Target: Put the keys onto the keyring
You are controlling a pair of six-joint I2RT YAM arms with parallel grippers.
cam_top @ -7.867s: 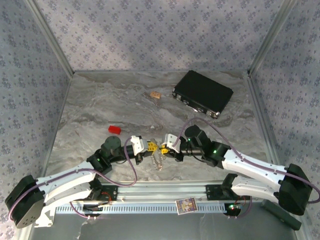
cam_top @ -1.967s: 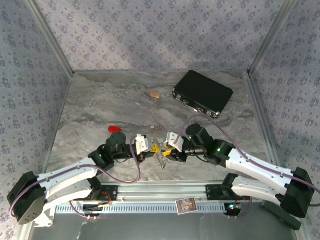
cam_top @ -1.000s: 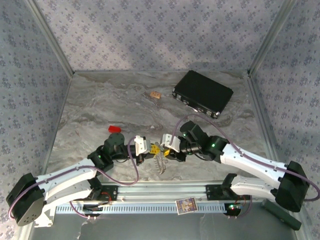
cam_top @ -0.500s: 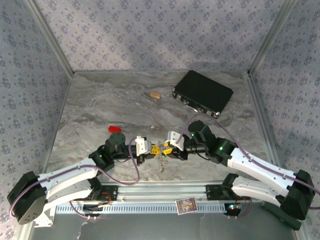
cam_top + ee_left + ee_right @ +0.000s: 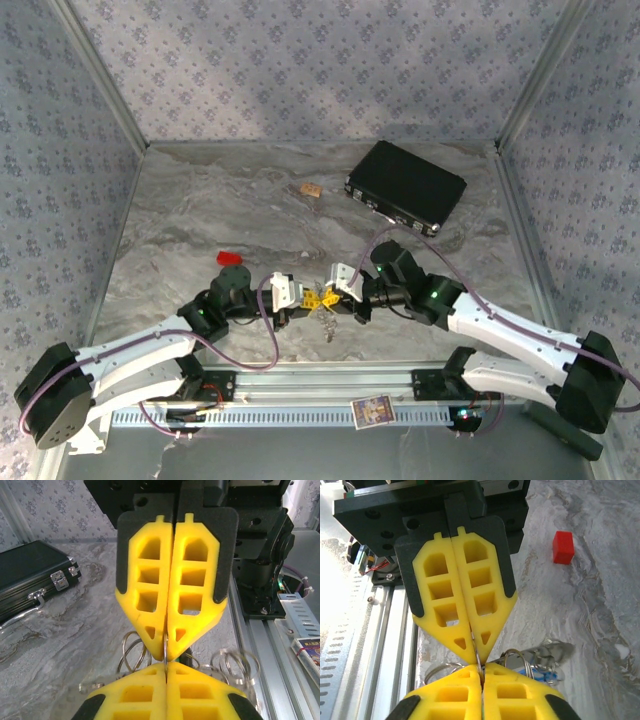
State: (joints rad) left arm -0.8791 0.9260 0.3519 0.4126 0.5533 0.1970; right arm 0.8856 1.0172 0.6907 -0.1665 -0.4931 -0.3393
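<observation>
Keyring (image 5: 325, 316) hangs near the table's (image 5: 200, 220) front edge; left gripper (image 5: 166, 667) and right gripper (image 5: 481, 672), both fully closed, pinch its wire; such thin wire could slip free if either arm tugs.

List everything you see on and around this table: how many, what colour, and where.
case: one, black, far right of the table.
block: one, red, left of centre.
small object: one, tan, just left of the case; too small to identify.
card: one, printed, on the rail at the near edge.
keyring: one bunch of silvery wire loops, near centre, pinched between both claws.
keys: a blue head shows among the loops; count unclear.
left claw: one, yellow fingers, shut on the keyring.
right claw: one, yellow fingers, shut on the keyring.
arms: two, white and black, left arm and right arm, reaching in from the near edge.
</observation>
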